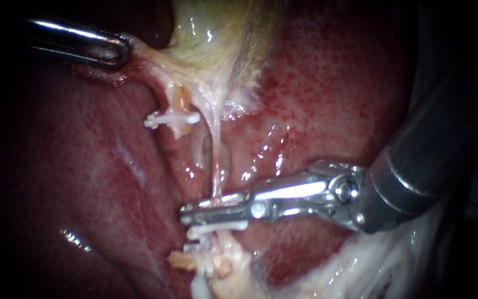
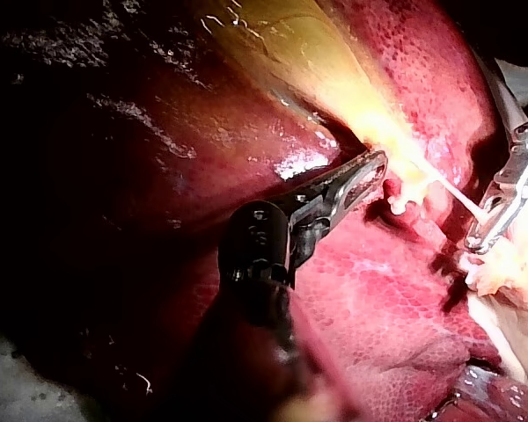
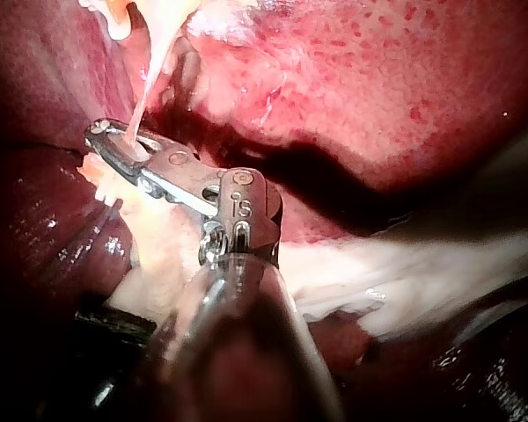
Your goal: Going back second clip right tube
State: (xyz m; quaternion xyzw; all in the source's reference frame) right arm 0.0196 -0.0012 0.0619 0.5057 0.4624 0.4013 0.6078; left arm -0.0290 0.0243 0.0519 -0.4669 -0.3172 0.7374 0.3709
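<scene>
right tube [image 1: 216, 177] runs taut into the right instrument [image 1: 217, 211], its hand clamped across it, a clip [image 1: 217, 226] just under the hand. judgement: part the hand fully, then back straight out. left instrument [image 1: 121, 52] hand clamped on gallbladder [image 1: 211, 55].

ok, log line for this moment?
left instrument: shut on tissue beside gallbladder | right instrument: tip at right tube, just above white clip | left tube: carries upper clip
</scene>
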